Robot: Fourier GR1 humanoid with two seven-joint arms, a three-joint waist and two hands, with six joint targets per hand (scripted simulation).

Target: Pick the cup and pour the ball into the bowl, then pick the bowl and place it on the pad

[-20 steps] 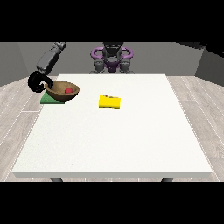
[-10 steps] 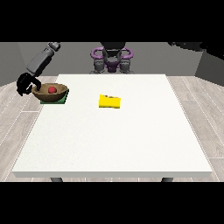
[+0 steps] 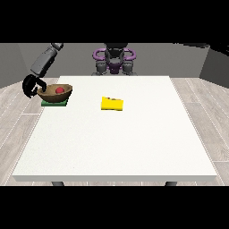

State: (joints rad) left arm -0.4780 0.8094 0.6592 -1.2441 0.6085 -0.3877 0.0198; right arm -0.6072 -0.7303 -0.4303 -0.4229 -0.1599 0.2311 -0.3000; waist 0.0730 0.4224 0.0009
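A brown bowl point(image 3: 56, 93) holding a red ball point(image 3: 59, 90) is held just over a green pad point(image 3: 54, 103) near the table's left edge. The black hand at the view's left point(image 3: 31, 86) is at the bowl's left rim, with its fingers curled over that rim. A yellow cup point(image 3: 112, 103) lies on its side near the table's middle, apart from the bowl and the hand. Part of another black hand shows at the view's top right.
The white table point(image 3: 116, 143) stretches wide towards the camera. The robot's torso point(image 3: 114, 60) stands behind the far edge. The pad and bowl sit close to the table's left edge.
The hand and bowl shifted left from a second ago, then edged slightly back right. The bowl is now held over the pad. The cup has not moved.
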